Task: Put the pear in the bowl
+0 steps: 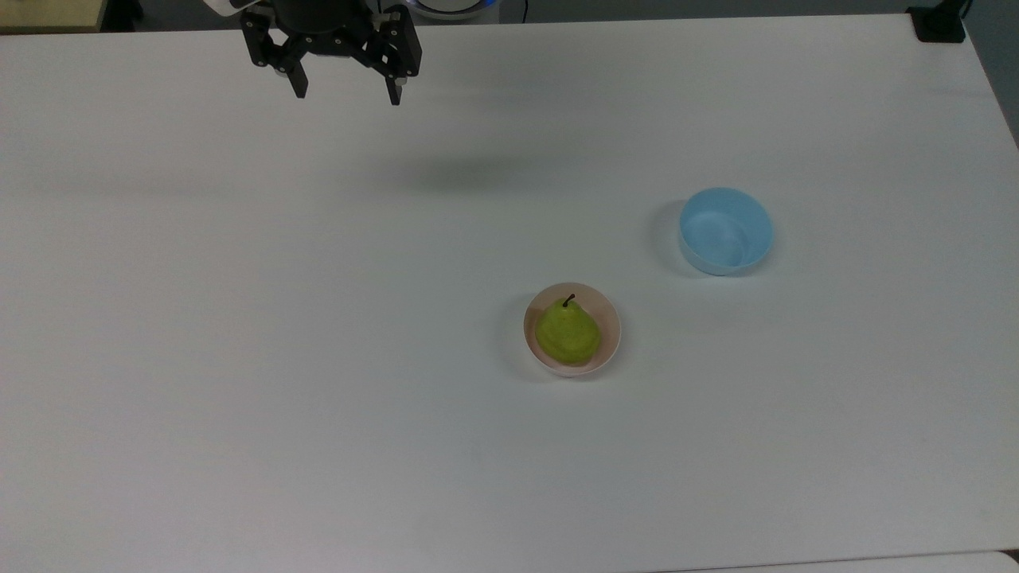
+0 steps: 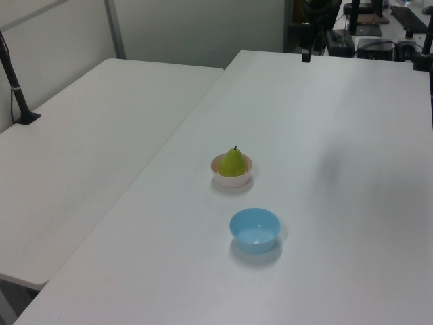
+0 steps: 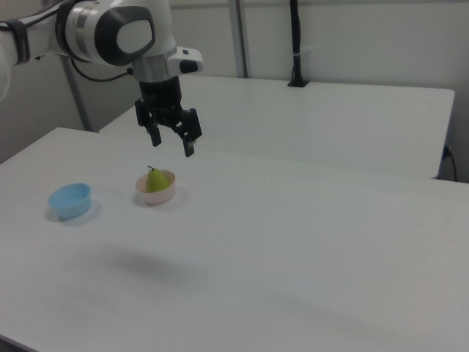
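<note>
The yellow-green pear (image 1: 567, 337) (image 2: 233, 162) (image 3: 154, 180) sits upright inside the pale pink bowl (image 1: 608, 318) (image 2: 233, 179) (image 3: 163, 194) near the table's middle, its dark stem up. My gripper (image 1: 347, 91) (image 3: 172, 143) hangs open and empty high over the table, far toward the top view's upper left of the bowl. In the right view it hovers above and slightly right of the bowl. One dark fingertip (image 2: 306, 57) of it pokes in at the left view's top edge.
A light blue bowl (image 1: 724, 231) (image 2: 255, 229) (image 3: 70, 201) stands empty to the top view's right of the pink bowl. A second white table (image 2: 81, 149) adjoins on the left view's left. A black post base (image 1: 939, 24) sits at the top view's far right corner.
</note>
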`<state>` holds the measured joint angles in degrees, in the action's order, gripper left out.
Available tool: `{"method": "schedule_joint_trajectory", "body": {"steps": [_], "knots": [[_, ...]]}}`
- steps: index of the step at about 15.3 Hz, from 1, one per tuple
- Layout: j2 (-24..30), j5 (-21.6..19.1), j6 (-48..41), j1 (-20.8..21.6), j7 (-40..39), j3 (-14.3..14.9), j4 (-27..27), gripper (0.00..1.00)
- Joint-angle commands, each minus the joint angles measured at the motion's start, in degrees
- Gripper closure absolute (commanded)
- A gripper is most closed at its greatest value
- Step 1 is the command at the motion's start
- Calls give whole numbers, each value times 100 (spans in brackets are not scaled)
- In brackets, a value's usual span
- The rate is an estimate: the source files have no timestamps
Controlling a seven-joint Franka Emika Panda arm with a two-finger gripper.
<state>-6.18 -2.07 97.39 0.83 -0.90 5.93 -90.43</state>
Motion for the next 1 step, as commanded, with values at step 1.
{"method": "schedule_joint_trajectory", "body": {"steps": [1], "knots": [[205, 128, 16, -22, -33, -74, -239, 0]]}}
